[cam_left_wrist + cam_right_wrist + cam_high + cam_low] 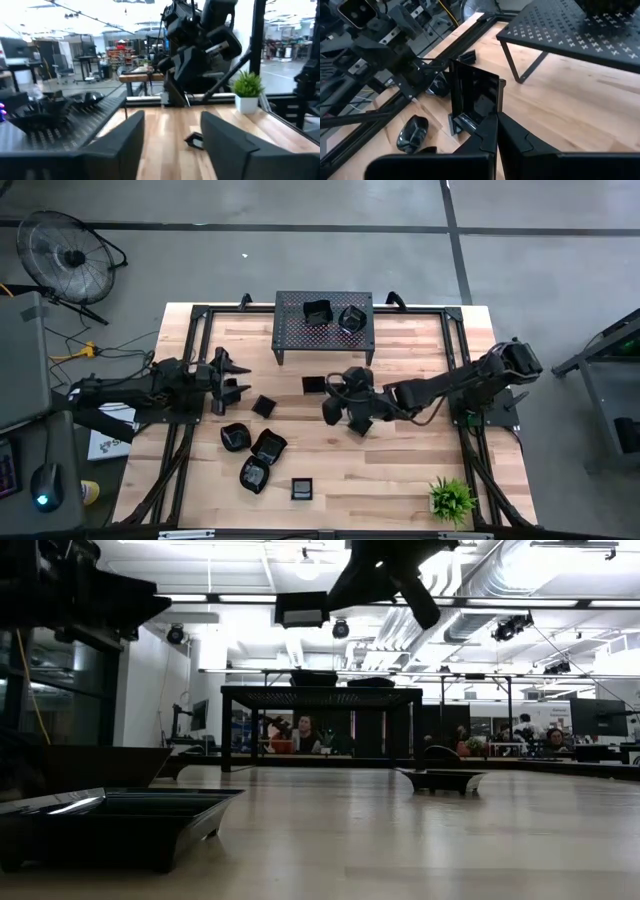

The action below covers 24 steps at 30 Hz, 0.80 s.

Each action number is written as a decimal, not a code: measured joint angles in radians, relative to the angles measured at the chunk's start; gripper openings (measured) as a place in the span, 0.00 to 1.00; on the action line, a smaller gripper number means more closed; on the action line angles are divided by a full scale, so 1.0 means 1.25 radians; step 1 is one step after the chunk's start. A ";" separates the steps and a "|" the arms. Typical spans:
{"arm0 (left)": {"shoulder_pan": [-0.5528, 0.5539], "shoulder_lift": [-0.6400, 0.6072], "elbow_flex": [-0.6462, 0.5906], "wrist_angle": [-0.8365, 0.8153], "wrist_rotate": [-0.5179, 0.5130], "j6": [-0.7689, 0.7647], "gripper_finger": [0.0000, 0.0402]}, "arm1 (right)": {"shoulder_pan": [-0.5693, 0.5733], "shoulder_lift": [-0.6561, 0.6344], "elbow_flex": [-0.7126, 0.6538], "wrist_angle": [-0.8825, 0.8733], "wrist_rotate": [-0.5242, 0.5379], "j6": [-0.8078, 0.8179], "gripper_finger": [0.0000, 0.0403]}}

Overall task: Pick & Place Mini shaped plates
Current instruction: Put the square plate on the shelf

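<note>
My right gripper (345, 408) hangs over the table's middle, shut on a square black mini plate (474, 97), which also shows high up in the low view (302, 610). My left gripper (172, 135) waits open at the table's left edge (228, 376), with nothing between its fingers. Several more black mini plates lie flat on the wood: one (313, 384) beside the held one, others (263, 406), (236, 436), (268, 445) at the near left. Two plates (317, 312), (351, 318) sit on top of the perforated stand (300, 330). My right gripper pinches the square plate by one edge (479, 121) between its two shut fingers (512, 137). The fingers point toward the table's left side, slanting a little downward. The plate stands on edge beyond the fingers, lifted clear of the table.
The black perforated stand rests on its legs at the far middle. A small potted plant (452, 498) stands at the near right corner. Black frame rails (190, 340) run along the table's sides. Bare wood lies between the stand and the right rail.
</note>
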 joint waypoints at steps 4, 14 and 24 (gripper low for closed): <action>0.000 0.046 0.034 0.008 -0.038 0.002 0.56 | -0.008 0.000 0.000 0.033 0.004 -0.054 0.00; 0.000 0.274 0.085 0.098 -0.062 -0.053 0.57 | -0.008 0.000 0.000 0.172 0.084 -0.266 0.00; 0.000 0.496 0.234 0.112 -0.026 0.089 0.57 | -0.018 0.000 0.000 0.181 0.078 -0.289 0.00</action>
